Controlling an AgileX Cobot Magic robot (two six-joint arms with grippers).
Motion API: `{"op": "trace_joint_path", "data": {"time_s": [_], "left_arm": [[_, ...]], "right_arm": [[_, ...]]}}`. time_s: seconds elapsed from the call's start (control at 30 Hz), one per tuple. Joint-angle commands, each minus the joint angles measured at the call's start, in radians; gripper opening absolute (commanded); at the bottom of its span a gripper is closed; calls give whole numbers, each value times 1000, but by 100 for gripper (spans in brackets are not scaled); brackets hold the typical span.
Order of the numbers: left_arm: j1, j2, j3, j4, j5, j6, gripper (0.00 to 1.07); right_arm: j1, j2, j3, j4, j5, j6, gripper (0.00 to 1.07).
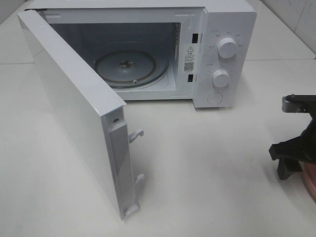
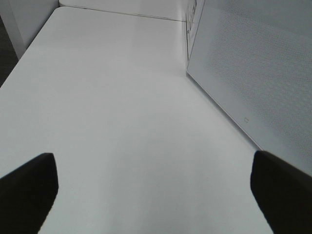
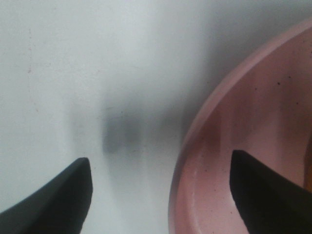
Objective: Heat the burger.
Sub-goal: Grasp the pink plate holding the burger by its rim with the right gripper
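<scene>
The microwave (image 1: 217, 49) stands at the back of the white table (image 1: 207, 173) with its door (image 1: 74, 113) swung wide open to the left, and the glass turntable (image 1: 131, 69) inside is bare. Two round knobs (image 1: 227, 48) sit one above the other on its panel.

The right arm comes in only at the right edge of the high view. Its wrist is bent so the right gripper (image 3: 161, 195) points down, low over a pink plate (image 3: 253, 122). Its jaws stand wide apart and straddle the plate's rim, one dark finger (image 3: 58, 195) over the table and the other over the inside of the plate. They grip nothing that I can see.

The left arm is out of the high view. Its wrist camera looks forward along the tabletop, with the left gripper (image 2: 153, 195) spread fully open and empty, beside the outer face of the door.

The burger seems to lie on the pink plate; just an orange-brown edge of it shows, at the right edge of the right wrist view.
</scene>
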Motion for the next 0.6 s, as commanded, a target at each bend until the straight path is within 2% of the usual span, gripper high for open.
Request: {"op": "trace_joint_path", "data": {"time_s": [0.03, 0.6], "left_arm": [[3, -2, 2, -1, -14, -3, 100], [3, -2, 2, -1, -14, -3, 100]], "right_arm": [[-7, 18, 4, -9, -26, 7, 76], [-28, 65, 15, -12, -108, 17, 76]]}}
